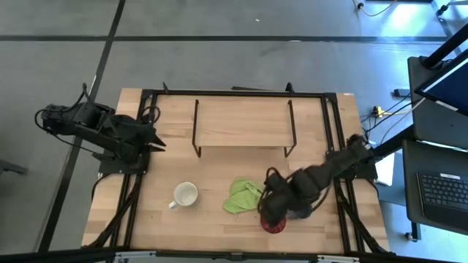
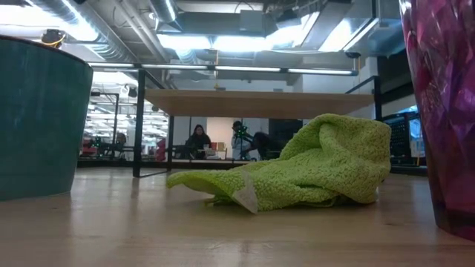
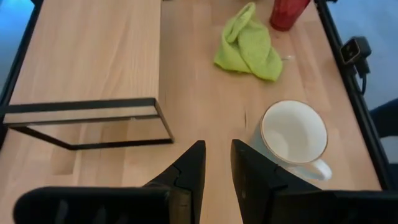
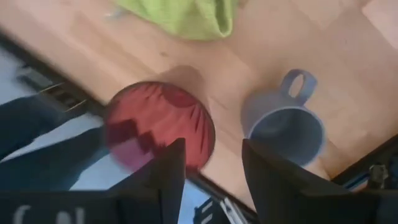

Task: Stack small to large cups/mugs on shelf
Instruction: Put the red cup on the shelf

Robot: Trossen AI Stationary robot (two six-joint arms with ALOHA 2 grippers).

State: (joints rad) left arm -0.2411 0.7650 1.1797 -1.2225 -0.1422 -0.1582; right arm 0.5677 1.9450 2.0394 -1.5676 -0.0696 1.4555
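Right gripper (image 4: 208, 171) hangs above the table's near-right area, fingers parted with a clear gap and nothing between them; in the right wrist view the red ribbed tumbler (image 4: 160, 127) shows open-mouthed just past one finger and the small grey-blue mug (image 4: 285, 121), handle pointing away, just past the other. In the high view the right arm covers most of both, the tumbler's red rim (image 1: 273, 226) and part of the grey-blue mug peeking out at about 5 o'clock on the wooden table (image 1: 212, 175). Light green cloth (image 1: 241, 195) lies crumpled just beside the gripper, toward table centre. Cream-white mug (image 1: 185, 195) stands upright, empty, at about 7 o'clock, well apart from the cloth, handle toward the near-left. Shelf (image 1: 243, 123), light-wood board on thin black rod legs, sits toward 12 o'clock with its top bare; all three vessels are on the table, none on the shelf. Left gripper (image 3: 217, 165) waits at the table's left edge, about 9 o'clock, fingers narrowly parted and holding nothing, pointed across the table past the cream mug (image 3: 293, 134). Low view: cloth (image 2: 312, 167) in mid-frame under the shelf board (image 2: 260, 102); people sit in the room far behind. No readable writing or brand marks on any item.
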